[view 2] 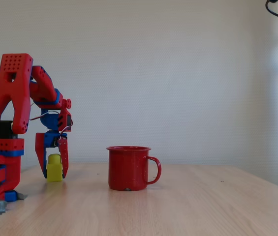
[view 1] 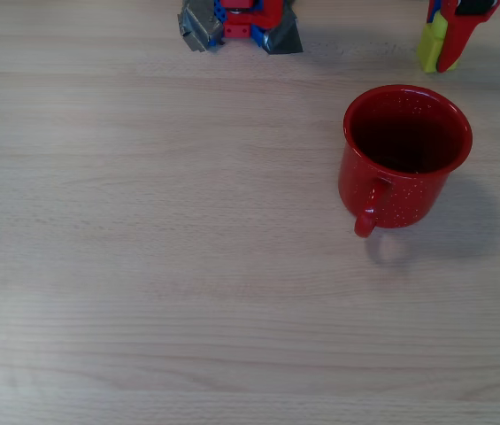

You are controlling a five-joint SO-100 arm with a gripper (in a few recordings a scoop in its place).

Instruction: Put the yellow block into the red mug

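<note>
The yellow block (view 2: 54,168) stands on the table at the left of the fixed view, between the two red fingers of my gripper (view 2: 54,176). The fingers press close against both of its sides, and its base rests on the wood. From overhead, the block (view 1: 430,46) and gripper (view 1: 441,55) sit at the top right edge, with one red finger (view 1: 458,37) beside the block. The red mug (view 1: 406,158) stands upright just below them, its handle toward the picture's lower left. It looks empty inside. In the fixed view the mug (view 2: 128,168) is to the right of the gripper.
The arm's red and blue base (view 1: 241,22) is clamped at the top middle of the wooden table (view 1: 143,266). In the fixed view the arm (view 2: 11,123) rises at the far left, with a plain wall behind.
</note>
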